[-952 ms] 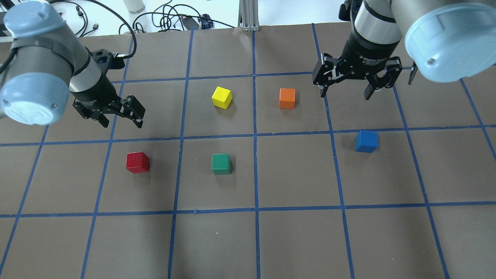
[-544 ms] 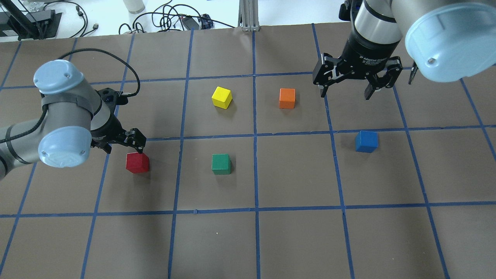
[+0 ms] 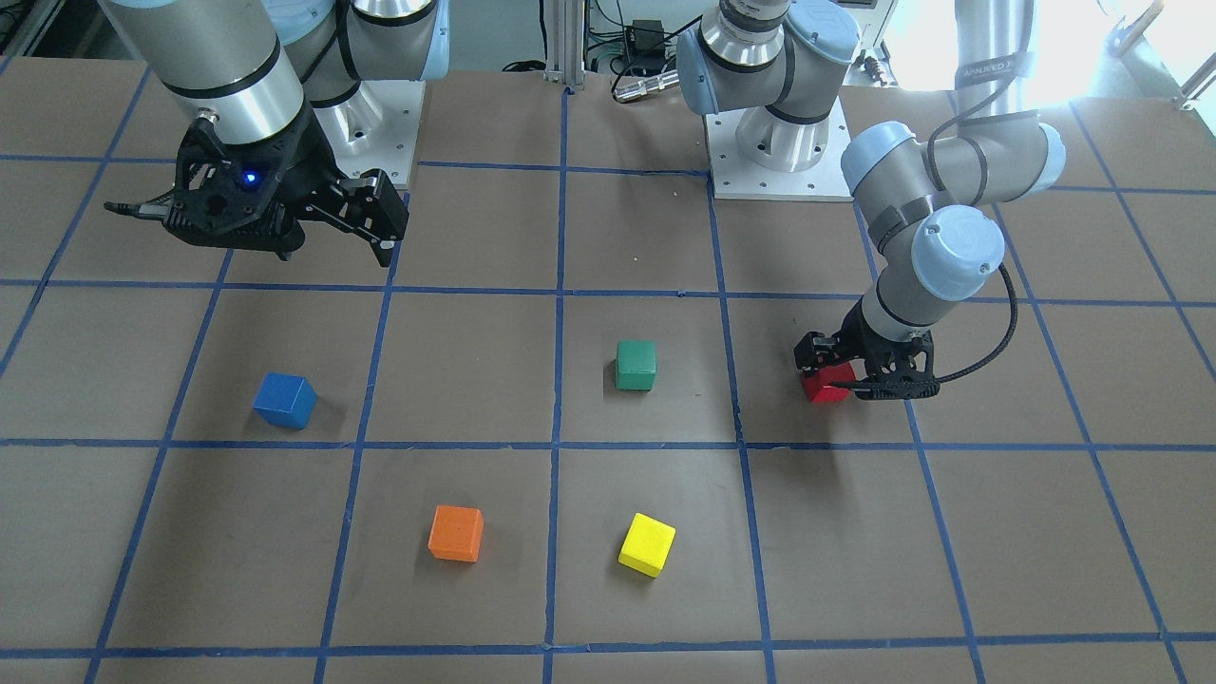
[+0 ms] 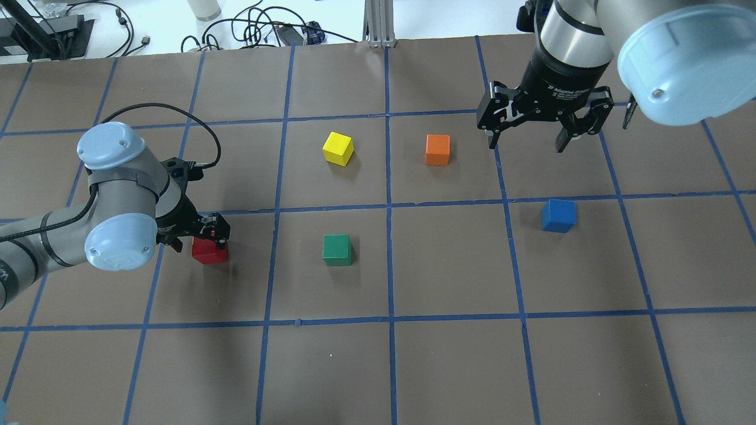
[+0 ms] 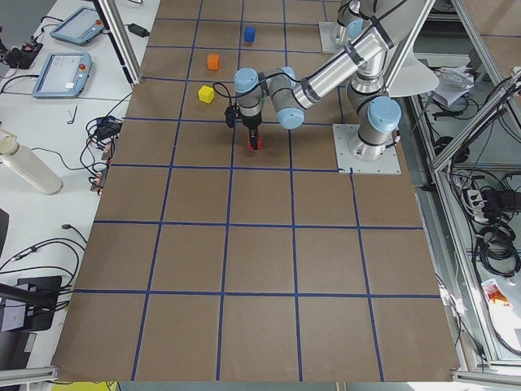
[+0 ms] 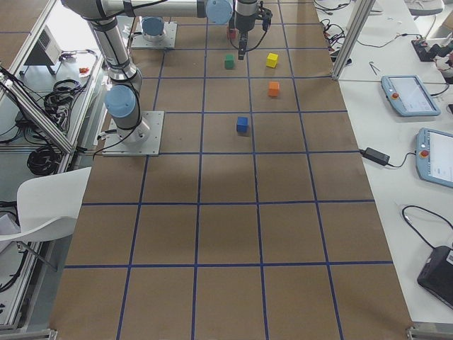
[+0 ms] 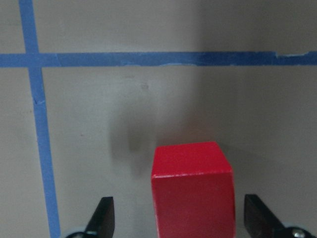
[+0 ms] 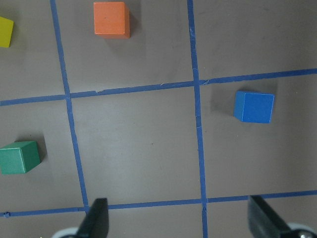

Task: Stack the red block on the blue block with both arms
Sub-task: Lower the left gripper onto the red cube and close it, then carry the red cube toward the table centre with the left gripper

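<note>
The red block point(image 4: 209, 254) sits on the brown table at the left; it also shows in the front view point(image 3: 823, 391) and the left wrist view point(image 7: 192, 193). My left gripper point(image 4: 201, 239) is lowered over it, open, with a finger on each side and gaps showing in the left wrist view point(image 7: 181, 220). The blue block point(image 4: 558, 215) lies alone at the right, also in the front view point(image 3: 284, 400) and the right wrist view point(image 8: 253, 106). My right gripper point(image 4: 525, 140) is open and empty, held high behind the blue block.
A green cube point(image 4: 337, 249) sits in the middle, right of the red block. A yellow cube point(image 4: 338, 148) and an orange cube point(image 4: 437, 150) sit farther back. Blue tape lines grid the table point(image 4: 449, 366). Cables lie beyond the far edge.
My left arm has come down and forward from above the table until its open fingers straddle the red block. The right arm and all the blocks have stayed put.
</note>
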`<state>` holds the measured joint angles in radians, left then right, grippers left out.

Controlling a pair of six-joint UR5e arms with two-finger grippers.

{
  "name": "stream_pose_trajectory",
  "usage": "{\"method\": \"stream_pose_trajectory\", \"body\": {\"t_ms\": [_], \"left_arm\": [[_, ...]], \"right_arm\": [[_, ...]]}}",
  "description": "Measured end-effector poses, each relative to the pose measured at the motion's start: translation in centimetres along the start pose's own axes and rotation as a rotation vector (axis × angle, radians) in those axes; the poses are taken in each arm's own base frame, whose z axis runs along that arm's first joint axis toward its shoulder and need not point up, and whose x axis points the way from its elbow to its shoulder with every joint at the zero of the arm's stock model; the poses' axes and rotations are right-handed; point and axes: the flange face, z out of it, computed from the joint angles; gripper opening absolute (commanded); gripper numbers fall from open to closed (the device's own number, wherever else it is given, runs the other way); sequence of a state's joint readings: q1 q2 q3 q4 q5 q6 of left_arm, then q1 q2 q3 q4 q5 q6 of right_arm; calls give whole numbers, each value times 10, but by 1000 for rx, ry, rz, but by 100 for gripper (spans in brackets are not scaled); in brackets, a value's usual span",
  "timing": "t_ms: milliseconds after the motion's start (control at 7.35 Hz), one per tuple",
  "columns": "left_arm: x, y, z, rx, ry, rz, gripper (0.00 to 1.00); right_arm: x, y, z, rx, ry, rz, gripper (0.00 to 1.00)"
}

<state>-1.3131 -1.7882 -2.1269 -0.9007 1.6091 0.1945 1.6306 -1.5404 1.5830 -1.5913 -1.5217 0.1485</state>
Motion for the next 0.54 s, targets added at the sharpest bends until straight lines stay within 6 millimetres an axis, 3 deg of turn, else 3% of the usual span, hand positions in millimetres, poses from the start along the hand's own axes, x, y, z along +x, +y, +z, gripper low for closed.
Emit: {"method": "stream_pose_trajectory", "body": {"t_ms": [136, 272, 544], "left_arm": [[1, -2, 3, -2, 11, -19, 18], [3, -5, 0, 7, 14, -23, 18], [20, -18, -32, 30, 0, 13, 5]], "right_arm": [[0, 0, 0, -1, 0, -1, 100], [0, 1, 1, -2, 0, -2, 100], [0, 1, 1, -3, 0, -2, 100]]}}
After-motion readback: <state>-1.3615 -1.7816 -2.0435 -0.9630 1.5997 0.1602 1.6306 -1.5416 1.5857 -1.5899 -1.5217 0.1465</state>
